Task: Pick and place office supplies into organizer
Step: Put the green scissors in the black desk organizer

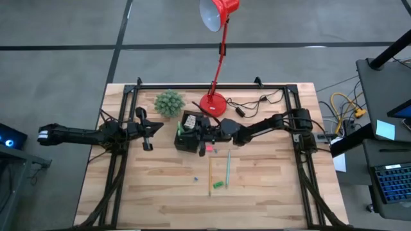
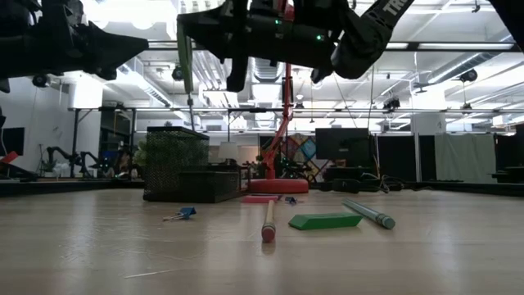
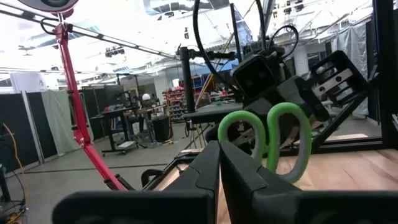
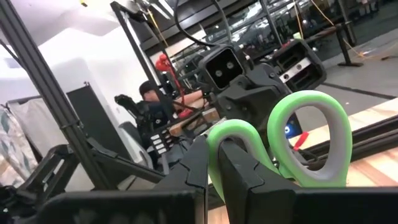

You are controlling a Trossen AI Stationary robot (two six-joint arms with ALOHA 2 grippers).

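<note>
My right gripper (image 1: pixel 200 132) is over the black organizer (image 1: pixel 186 137), shut on the green-handled scissors (image 4: pixel 280 140). In the low view the scissors (image 2: pixel 187 74) hang with the blades pointing down, just above the organizer (image 2: pixel 184 164). My left gripper (image 1: pixel 148 130) waits shut to the organizer's left; the scissors (image 3: pixel 267 137) show beyond its fingers. On the table lie a yellow pencil (image 1: pixel 210 174), a green pen (image 1: pixel 227 168), a green piece (image 1: pixel 219 185), a pink pad (image 1: pixel 207 149) and a small blue piece (image 1: pixel 194 173). My right gripper pinches one green handle loop (image 4: pixel 227 140) of the scissors between its two fingers (image 4: pixel 242 180). The scissors are lifted clear and hang upright, handles up and blades down over the organizer. Whether the blade tip touches the organizer I cannot tell.
A green spiky plant (image 1: pixel 169 102) and the red lamp's round base (image 1: pixel 213 104) stand just behind the organizer, and the lamp's stem rises over the far edge. A black cable (image 1: pixel 247 106) lies right of the base. Bare wood (image 1: pixel 160 186) stretches along the near side.
</note>
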